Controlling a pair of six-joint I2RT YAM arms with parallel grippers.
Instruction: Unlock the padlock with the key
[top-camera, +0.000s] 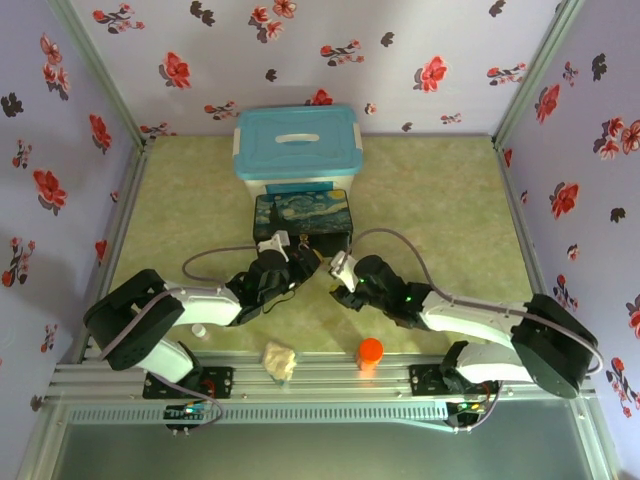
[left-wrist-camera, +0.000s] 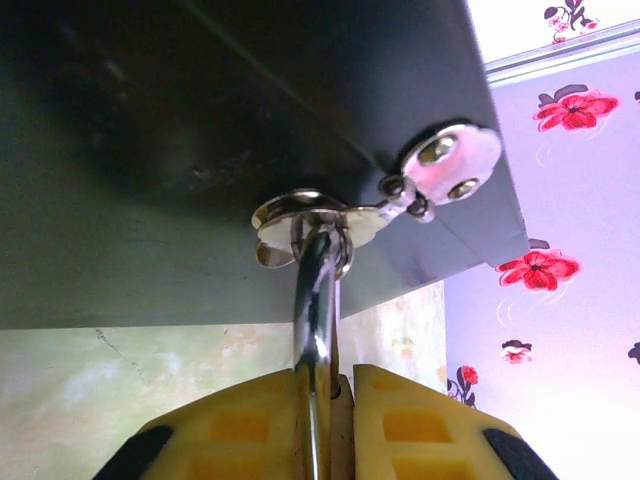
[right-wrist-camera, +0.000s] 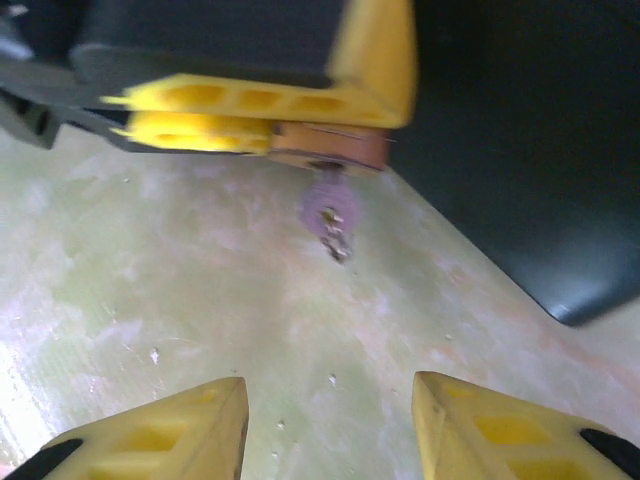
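Observation:
In the right wrist view the brass padlock (right-wrist-camera: 330, 146) hangs at the front of the dark painted box (right-wrist-camera: 520, 150), with my left gripper's yellow fingers (right-wrist-camera: 260, 108) clamped on it. The small key (right-wrist-camera: 331, 214) sticks out of the padlock's underside, above the table. My right gripper (right-wrist-camera: 330, 400) is open a short way back from the key, holding nothing. In the left wrist view my left gripper (left-wrist-camera: 340, 390) is shut on the padlock (left-wrist-camera: 344, 430), whose grey shackle (left-wrist-camera: 313, 300) runs up through the box's clasp (left-wrist-camera: 300, 215). From above, both grippers (top-camera: 288, 262) (top-camera: 340, 272) meet at the box (top-camera: 303, 215).
A blue-lidded tub (top-camera: 297, 145) stands behind the painted box. An orange bottle (top-camera: 370, 352), a crumpled pale wad (top-camera: 279, 360) and a small white cap (top-camera: 199, 329) lie near the table's front edge. Flowered walls close in both sides and the back.

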